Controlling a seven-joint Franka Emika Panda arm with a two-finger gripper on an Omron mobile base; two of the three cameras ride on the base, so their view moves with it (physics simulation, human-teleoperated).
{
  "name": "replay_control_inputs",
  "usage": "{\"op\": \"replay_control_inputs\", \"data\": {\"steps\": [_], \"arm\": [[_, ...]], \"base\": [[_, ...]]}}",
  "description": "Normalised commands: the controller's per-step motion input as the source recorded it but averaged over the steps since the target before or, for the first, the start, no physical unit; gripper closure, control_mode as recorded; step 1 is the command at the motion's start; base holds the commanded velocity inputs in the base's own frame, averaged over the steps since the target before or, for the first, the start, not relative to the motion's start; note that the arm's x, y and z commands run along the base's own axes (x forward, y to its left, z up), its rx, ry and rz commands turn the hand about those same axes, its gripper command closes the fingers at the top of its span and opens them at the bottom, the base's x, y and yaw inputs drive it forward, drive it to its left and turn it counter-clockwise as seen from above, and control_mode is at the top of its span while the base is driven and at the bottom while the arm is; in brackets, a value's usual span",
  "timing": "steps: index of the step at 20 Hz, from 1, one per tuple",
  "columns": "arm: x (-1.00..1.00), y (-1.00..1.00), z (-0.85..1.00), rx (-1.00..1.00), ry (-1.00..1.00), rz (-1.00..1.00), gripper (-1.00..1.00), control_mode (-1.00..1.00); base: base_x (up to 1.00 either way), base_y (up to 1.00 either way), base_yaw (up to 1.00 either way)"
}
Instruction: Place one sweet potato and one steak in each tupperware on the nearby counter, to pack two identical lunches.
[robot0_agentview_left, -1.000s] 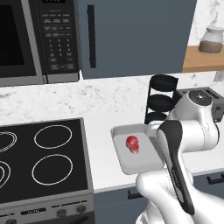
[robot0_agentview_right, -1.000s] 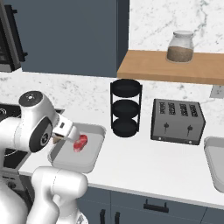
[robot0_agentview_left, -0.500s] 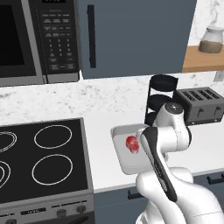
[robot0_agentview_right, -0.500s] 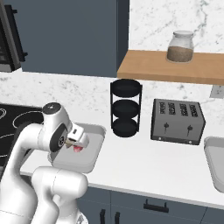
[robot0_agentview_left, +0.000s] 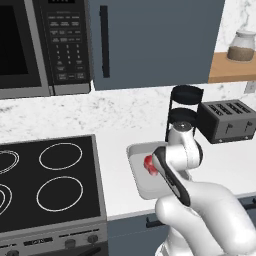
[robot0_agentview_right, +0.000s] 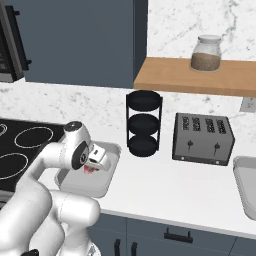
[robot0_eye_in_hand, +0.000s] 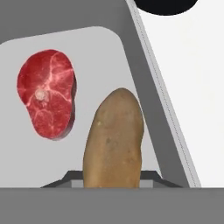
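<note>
End effector (robot0_agentview_right: 92, 167) pinches a sweet potato (robot0_eye_in_hand: 114, 140) over the tupperware (robot0_eye_in_hand: 144, 109) beside a steak (robot0_eye_in_hand: 46, 93).

Steak (robot0_eye_in_hand: 46, 92) in tupperware (robot0_eye_in_hand: 131, 57), sweet potato (robot0_eye_in_hand: 114, 140) beside it.

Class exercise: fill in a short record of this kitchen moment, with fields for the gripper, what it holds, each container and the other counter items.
gripper: shut on sweet potato, above near tupperware
near tupperware: holds one steak
far tupperware: at right edge of counter, contents not visible
other items: black rack, toaster, stove
</note>
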Motion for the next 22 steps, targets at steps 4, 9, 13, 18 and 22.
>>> {"op": "replay_control_inputs", "data": {"steps": [4, 9, 13, 18, 22], "arm": [[0.25, -0.02, -0.29, 0.0, 0.01, 0.0, 1.0, -1.0], [0.21, 0.01, -0.38, 0.0, 0.0, 0.0, -1.0, -1.0], [0.1, 0.0, -0.3, 0.02, 0.0, 0.0, -1.0, -1.0], [0.04, 0.0, -0.04, 0.04, -0.02, 0.0, -1.0, -1.0], [0.0, 0.0, 0.07, 0.0, 0.0, 0.0, -1.0, -1.0]], "base": [[0.0, 0.0, 0.0], [0.0, 0.0, 0.0], [0.0, 0.0, 0.0], [0.0, 0.0, 0.0], [0.0, 0.0, 0.0]]}}
